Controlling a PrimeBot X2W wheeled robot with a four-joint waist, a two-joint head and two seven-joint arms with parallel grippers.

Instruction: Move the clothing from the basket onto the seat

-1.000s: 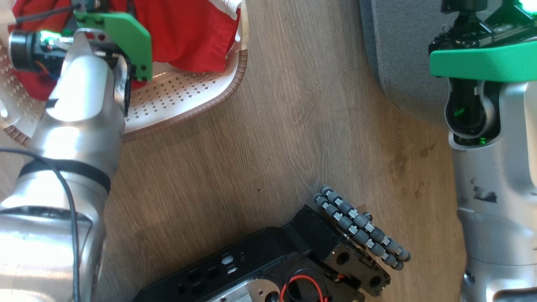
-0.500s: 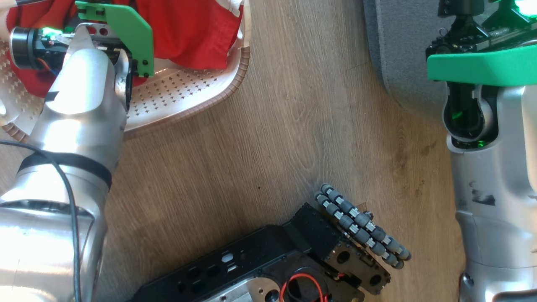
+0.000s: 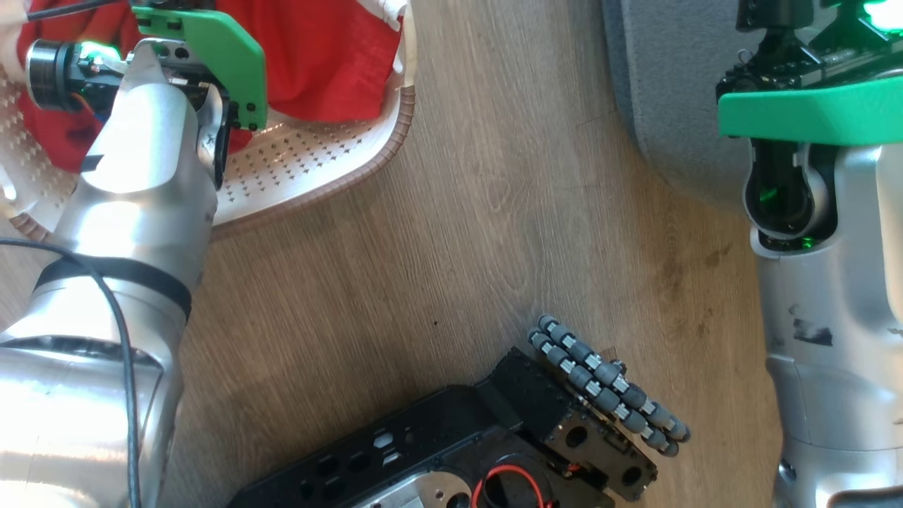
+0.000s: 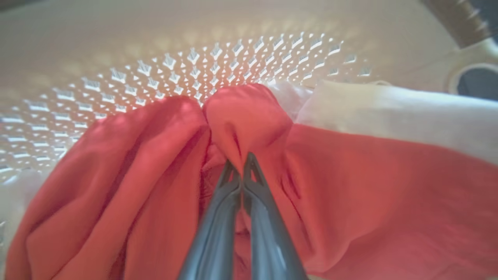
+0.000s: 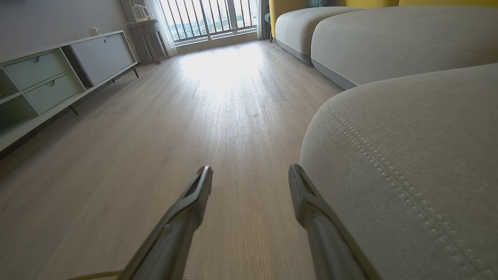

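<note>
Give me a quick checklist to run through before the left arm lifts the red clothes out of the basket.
1. Grip: the left tool is shut on a fold of the clothing: ok.
2. Snagging: clothing free of the perforated wall of the basket: cannot tell.
3. Other arm: the right tool is open and empty, beside the seat: ok.
4. Drop spot: the seat surface near the right tool is bare: ok.
5. Path: the floor between basket and seat is free of obstacles: ok.
6. Hold: fold pinched deep enough to survive the lift: cannot tell.
</note>
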